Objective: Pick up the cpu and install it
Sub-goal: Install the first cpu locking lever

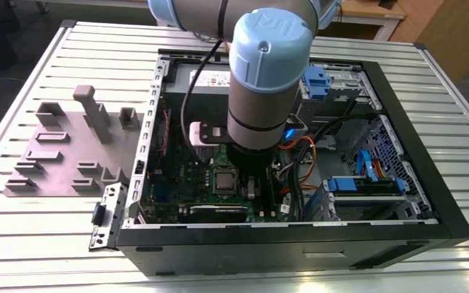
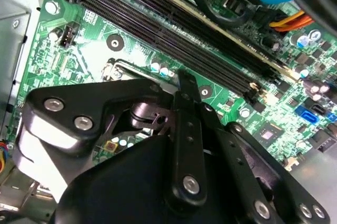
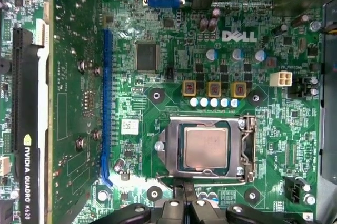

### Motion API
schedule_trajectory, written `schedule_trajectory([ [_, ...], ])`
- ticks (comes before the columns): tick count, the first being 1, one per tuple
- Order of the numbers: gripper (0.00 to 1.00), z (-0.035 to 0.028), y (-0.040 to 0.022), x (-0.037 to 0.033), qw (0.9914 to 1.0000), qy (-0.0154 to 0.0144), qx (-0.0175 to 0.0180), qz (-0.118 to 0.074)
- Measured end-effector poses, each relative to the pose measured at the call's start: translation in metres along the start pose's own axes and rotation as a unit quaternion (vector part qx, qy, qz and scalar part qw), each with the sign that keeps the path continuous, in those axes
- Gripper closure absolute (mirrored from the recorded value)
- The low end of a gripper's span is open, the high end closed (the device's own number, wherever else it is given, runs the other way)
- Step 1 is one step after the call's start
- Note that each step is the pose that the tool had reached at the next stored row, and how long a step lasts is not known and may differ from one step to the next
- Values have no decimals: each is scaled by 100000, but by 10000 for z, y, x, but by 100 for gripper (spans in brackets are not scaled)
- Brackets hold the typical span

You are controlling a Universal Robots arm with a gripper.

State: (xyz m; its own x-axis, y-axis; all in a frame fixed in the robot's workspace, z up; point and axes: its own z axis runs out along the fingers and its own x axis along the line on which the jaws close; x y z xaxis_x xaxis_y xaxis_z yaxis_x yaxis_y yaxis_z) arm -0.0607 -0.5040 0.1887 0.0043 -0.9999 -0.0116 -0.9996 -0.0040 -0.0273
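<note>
Cpu (image 3: 206, 146) seated flat in socket frame (image 3: 246, 150), lower centre of first wrist view on green motherboard (image 3: 158, 77); likely light, rigid, fragile underneath, best held by opposite edges; gripper (image 3: 184, 192) just beside, fingers pressed together, empty.
</note>
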Motion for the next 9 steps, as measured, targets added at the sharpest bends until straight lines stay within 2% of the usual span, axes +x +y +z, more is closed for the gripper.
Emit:
schedule_trajectory([
  [2,89,-31,0,-1,100000,-78,16,4],
  [6,89,-107,-2,-1,100000,-42,-7,8],
  [9,89,-118,-2,-1,100000,-49,-5,9],
])
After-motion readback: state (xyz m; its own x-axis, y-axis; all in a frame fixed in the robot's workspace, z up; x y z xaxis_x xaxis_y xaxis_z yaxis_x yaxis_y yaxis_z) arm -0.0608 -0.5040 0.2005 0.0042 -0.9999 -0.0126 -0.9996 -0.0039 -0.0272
